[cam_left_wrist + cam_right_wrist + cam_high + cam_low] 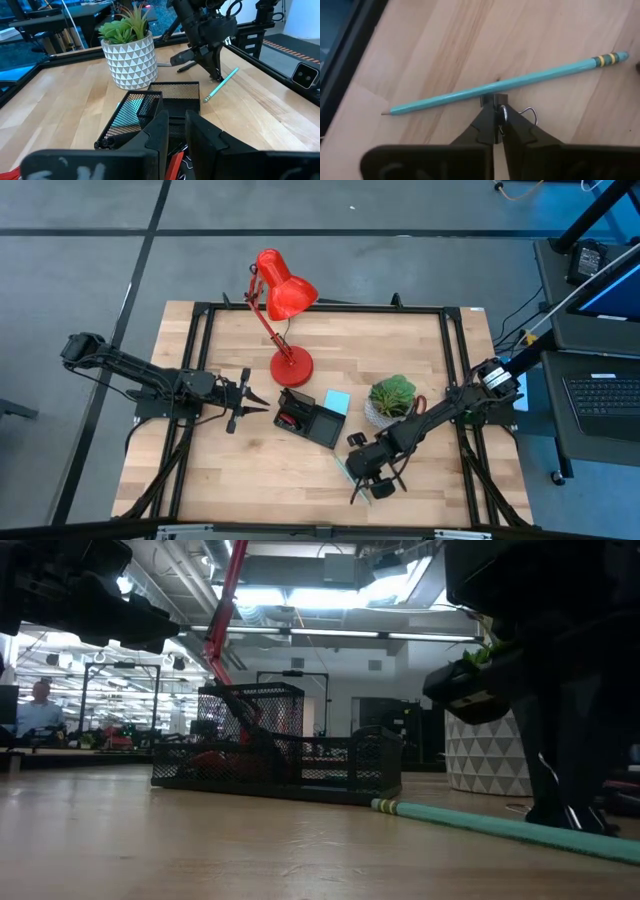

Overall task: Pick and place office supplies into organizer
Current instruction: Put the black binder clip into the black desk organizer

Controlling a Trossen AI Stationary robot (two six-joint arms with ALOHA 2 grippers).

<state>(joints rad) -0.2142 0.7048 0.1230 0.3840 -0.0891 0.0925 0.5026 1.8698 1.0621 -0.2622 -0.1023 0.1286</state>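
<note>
Right claw (496, 116) pinches a small binder clip (495, 101) beside the teal pencil (505, 84); left claw (173, 131) is narrow near the organizer (312, 420).

The table (250, 470) was pale wood in butcher-block strips with a smooth, lightly sheened finish, edged by a dark matt metal frame (200, 320). The organizer (165, 97) was black metal mesh, fine and matt, beside a white pot (131, 59) with a raised triangle pattern that looked like ceramic, and a glossy red lamp (283, 298). The teal pencil (505, 85) looked smoothly painted with a bare point, and the clip (492, 100) at the matt black plastic fingers (485, 127) had thin shiny wire handles.
</note>
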